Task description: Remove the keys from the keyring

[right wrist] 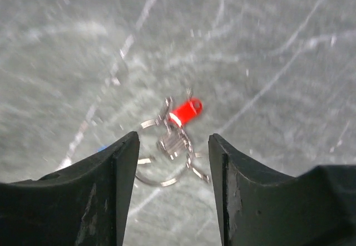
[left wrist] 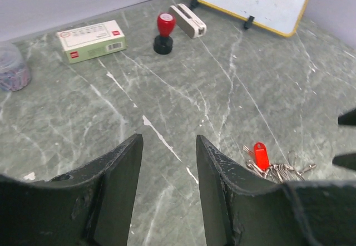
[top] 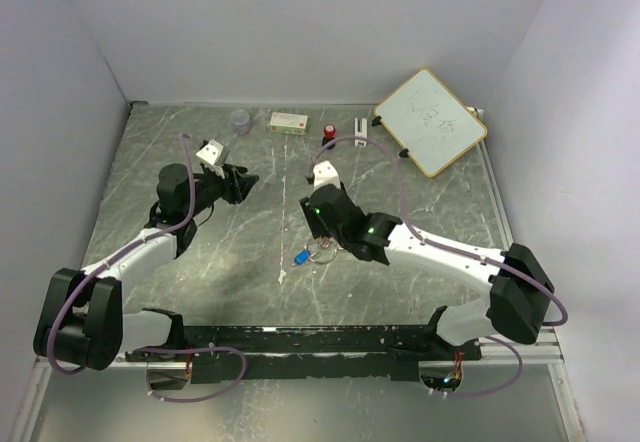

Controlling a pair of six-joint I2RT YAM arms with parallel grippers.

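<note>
The keyring (right wrist: 167,171), a thin silver wire ring with small metal pieces, lies on the green marble table (top: 250,252), blurred in the right wrist view. The red-headed key (right wrist: 186,112) is bunched with it and also shows in the left wrist view (left wrist: 260,156). The blue-headed key (top: 300,257) lies just left of the bunch (top: 322,253). My right gripper (right wrist: 173,140) hovers over the keyring, open, its fingers apart on either side and touching nothing. My left gripper (left wrist: 168,140) is open and empty, well to the left of the keys (top: 240,182).
Along the back edge stand a clear jar of clips (left wrist: 11,68), a white and green box (left wrist: 92,40), a black stamp with a red top (left wrist: 164,32), a small white block (left wrist: 188,19) and a yellow-framed whiteboard (left wrist: 250,1).
</note>
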